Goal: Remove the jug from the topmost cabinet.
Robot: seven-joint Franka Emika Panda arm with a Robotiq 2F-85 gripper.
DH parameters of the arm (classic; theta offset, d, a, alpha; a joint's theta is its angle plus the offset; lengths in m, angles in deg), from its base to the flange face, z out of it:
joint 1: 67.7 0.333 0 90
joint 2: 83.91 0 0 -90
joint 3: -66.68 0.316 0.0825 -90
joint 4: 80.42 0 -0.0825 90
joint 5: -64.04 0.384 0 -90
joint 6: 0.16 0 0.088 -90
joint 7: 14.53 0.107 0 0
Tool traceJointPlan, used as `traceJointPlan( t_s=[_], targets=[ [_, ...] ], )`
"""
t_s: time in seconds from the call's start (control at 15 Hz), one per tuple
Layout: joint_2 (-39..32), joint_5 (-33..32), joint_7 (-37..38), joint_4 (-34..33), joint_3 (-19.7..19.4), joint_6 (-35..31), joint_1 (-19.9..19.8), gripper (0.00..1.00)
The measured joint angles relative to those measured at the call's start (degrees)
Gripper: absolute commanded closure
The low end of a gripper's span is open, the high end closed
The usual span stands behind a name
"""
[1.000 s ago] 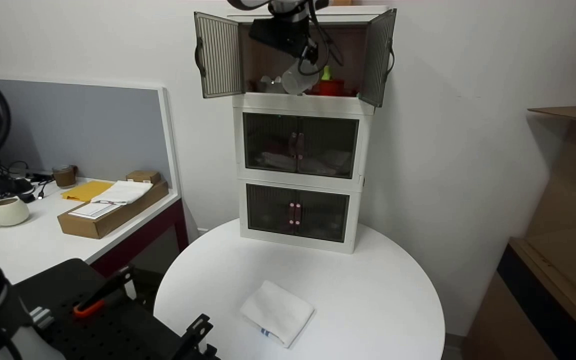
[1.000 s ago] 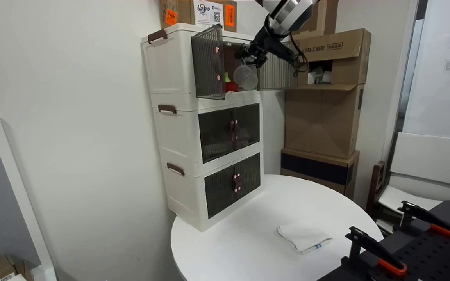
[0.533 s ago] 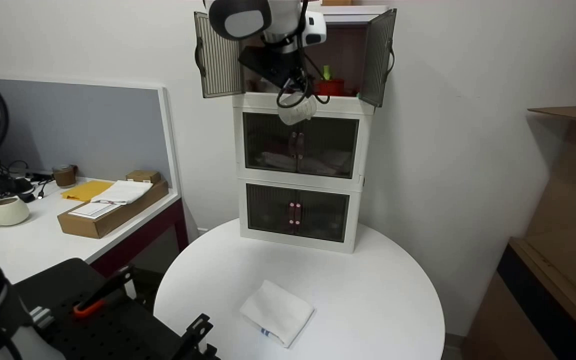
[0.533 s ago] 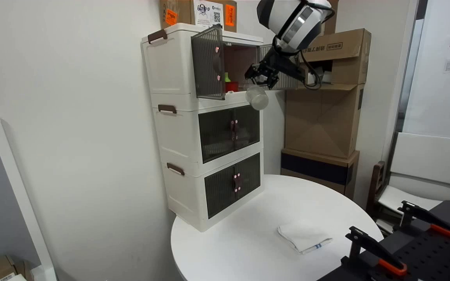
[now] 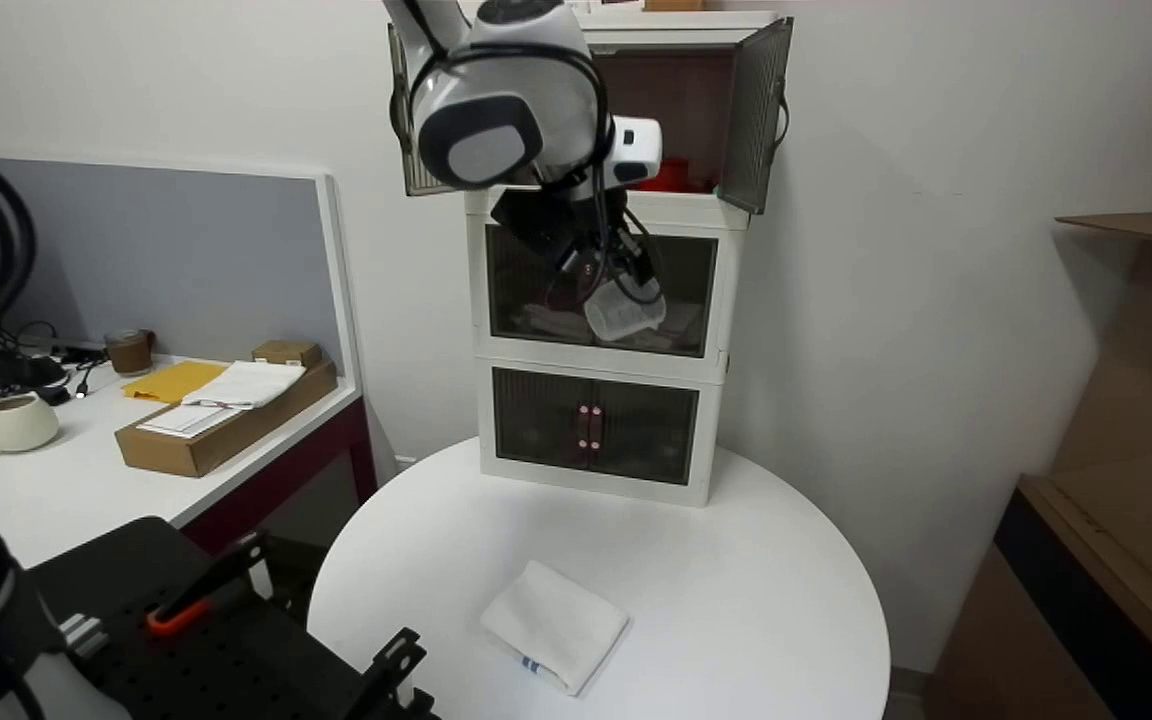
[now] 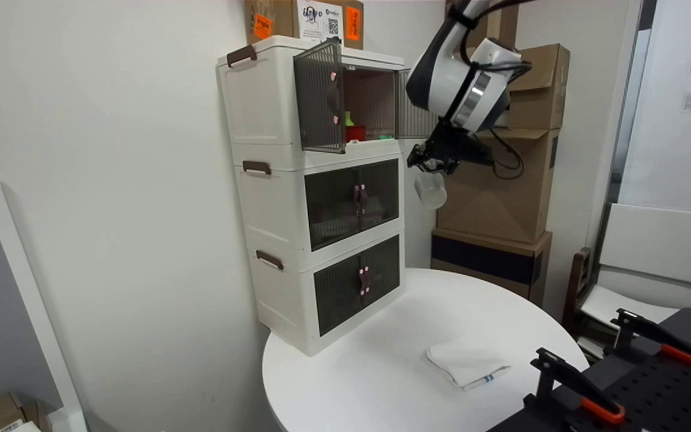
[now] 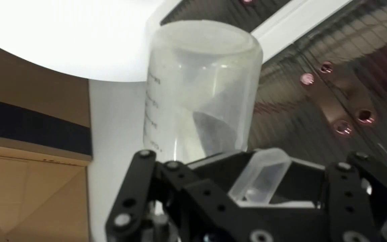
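Observation:
The jug (image 5: 626,312) is small, pale and translucent, with measuring marks on its side. It also shows in the other exterior picture (image 6: 430,191) and in the wrist view (image 7: 203,90). It hangs tilted in the air outside the white unit, at the height of the middle compartment. My gripper (image 7: 259,174) is shut on the jug's handle; it also shows in both exterior views (image 5: 624,268) (image 6: 432,167). The topmost cabinet (image 6: 255,99) stands with both grey-brown doors open, also in an exterior view (image 5: 686,205); the arm hides part of it there.
A red item (image 6: 355,133) sits inside the topmost cabinet. The middle and lower compartments have closed dark doors (image 5: 594,425). The unit stands on a round white table (image 5: 736,590) with a folded white towel (image 5: 556,628). Stacked cardboard boxes (image 6: 492,198) stand behind the table.
The jug has come out of the topmost cabinet and moved down and away from the unit, held in my gripper. The arm has come further into view. The cabinet doors have not moved.

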Motion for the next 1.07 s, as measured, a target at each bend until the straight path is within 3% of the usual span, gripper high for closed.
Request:
traceJointPlan(
  t_s=[0.27,0.53,0.8,1.07],
  targets=[
    [-9.54,0.84,0.94,0.04,-10.43,-8.06,8.42,1.00],
    [-17.88,6.54,0.98,-4.39,-19.75,-9.10,18.43,1.00],
    [-24.53,9.68,3.08,-10.52,-24.93,-7.41,24.96,1.00],
    [-30.49,10.27,6.88,-16.19,-28.94,-2.25,28.56,1.00]
  ],
)
